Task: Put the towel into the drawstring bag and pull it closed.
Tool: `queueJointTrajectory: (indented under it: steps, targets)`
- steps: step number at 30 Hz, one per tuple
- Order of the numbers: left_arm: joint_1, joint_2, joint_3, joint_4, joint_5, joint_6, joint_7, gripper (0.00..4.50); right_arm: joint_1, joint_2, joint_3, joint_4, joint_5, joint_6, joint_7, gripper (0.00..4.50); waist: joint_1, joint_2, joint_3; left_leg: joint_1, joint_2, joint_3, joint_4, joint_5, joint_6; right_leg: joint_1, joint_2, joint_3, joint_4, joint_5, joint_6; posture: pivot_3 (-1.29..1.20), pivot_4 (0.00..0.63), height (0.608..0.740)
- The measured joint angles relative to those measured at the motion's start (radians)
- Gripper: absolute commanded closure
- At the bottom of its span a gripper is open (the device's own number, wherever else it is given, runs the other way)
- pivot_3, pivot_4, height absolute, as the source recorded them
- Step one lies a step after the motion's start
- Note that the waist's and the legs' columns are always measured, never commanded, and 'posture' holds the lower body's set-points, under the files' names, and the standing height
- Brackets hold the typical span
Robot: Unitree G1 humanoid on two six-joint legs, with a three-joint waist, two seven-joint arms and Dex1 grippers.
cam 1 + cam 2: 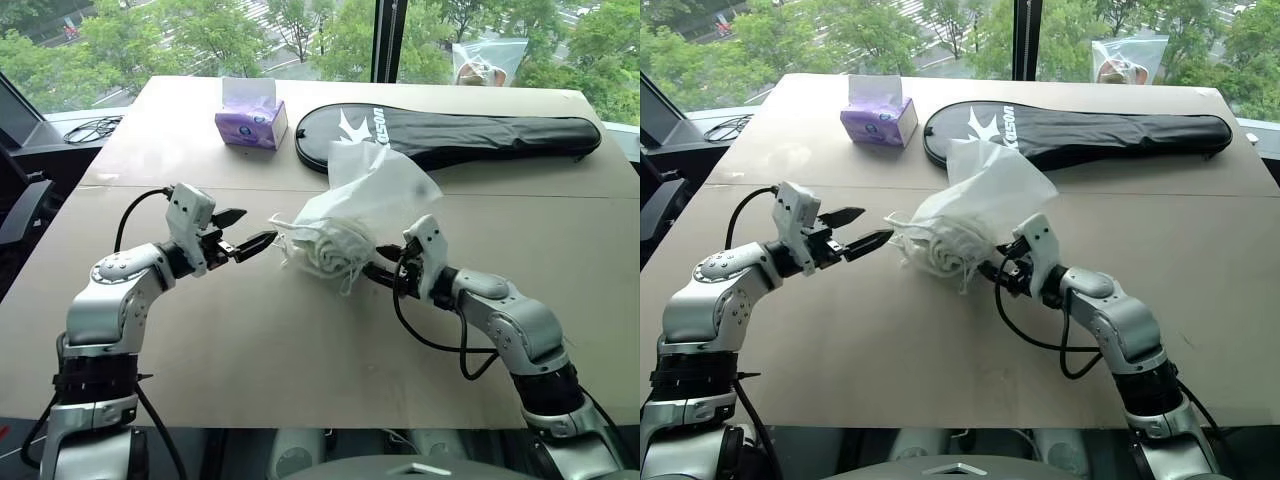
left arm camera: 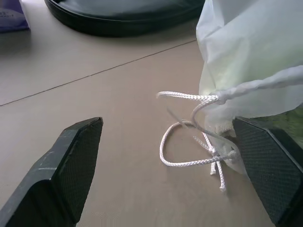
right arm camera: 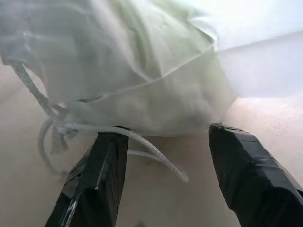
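Note:
The white drawstring bag [image 1: 365, 195] lies in the middle of the table, its thin fabric puffed up toward the back. Through the fabric the towel [image 3: 142, 71] shows as a pale green bunched lump. Loose white cords [image 2: 189, 142] trail from the bag's gathered mouth onto the table. My left gripper [image 1: 255, 228] is open just left of the mouth, the cords lying between its fingers [image 2: 78, 156]. My right gripper [image 1: 378, 265] is open at the bag's lower right side. One cord crosses in front of a right finger [image 3: 102, 175]. Neither gripper holds anything.
A purple tissue box [image 1: 250, 120] stands at the back left. A long black racket case [image 1: 450, 135] lies behind the bag. A clear plastic zip bag [image 1: 488, 62] sits at the back right, by the window. A seam runs across the table [image 1: 560, 250].

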Motion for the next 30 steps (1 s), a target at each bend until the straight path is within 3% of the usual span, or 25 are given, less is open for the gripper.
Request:
queueJointTrajectory:
  steps: [2, 6, 16, 27, 30]
  targets:
    - [0.022, 0.0, 0.002, 0.0, 0.003, -0.01, 0.002, 0.0, -0.009, 0.005, 0.008, 0.038, -0.037, -0.037, -0.012, 2.54, 0.002, 0.0, 0.0, 0.0, 0.0, 0.0, 0.0, 0.0, 0.0, 0.0, 0.0, 0.0, 0.0, 0.0, 0.0, 0.0, 0.15, 0.74]
    - [0.039, 0.001, 0.016, 0.0, 0.0, -0.02, 0.014, 0.0, -0.009, 0.005, 0.006, 0.062, -0.073, -0.08, -0.027, 4.39, 0.003, 0.0, 0.0, 0.0, 0.0, 0.0, 0.0, 0.0, 0.0, 0.0, -0.001, -0.001, -0.001, 0.0, 0.0, 0.0, 0.15, 0.74]
    - [0.069, 0.02, -0.05, 0.046, 0.092, -0.151, -0.032, 0.0, -0.006, -0.025, -0.09, 0.042, -0.169, -0.106, -0.15, 4.47, 0.004, 0.0, 0.0, 0.0, 0.0, 0.0, -0.001, 0.0, 0.0, 0.0, -0.001, -0.001, -0.001, 0.0, 0.0, 0.0, 0.15, 0.74]
    - [-0.045, -0.096, -0.216, 0.189, 0.21, -0.336, -0.04, 0.0, 0.008, -0.065, -0.137, -0.054, -0.178, -0.04, -0.179, 4.47, 0.001, 0.0, 0.0, 0.0, 0.0, 0.002, -0.002, 0.0, 0.0, 0.0, 0.0, -0.001, -0.002, 0.0, 0.0, 0.0, 0.15, 0.74]
    - [-0.08, -0.145, -0.22, 0.238, 0.236, -0.376, 0.009, 0.73, 0.009, -0.065, -0.143, -0.073, -0.178, -0.031, -0.186, 4.5, 0.005, 0.001, -0.001, 0.0, 0.0, 0.001, -0.002, 0.0, 0.0, 0.0, 0.0, -0.001, -0.003, 0.0, 0.0, 0.0, 0.15, 0.74]
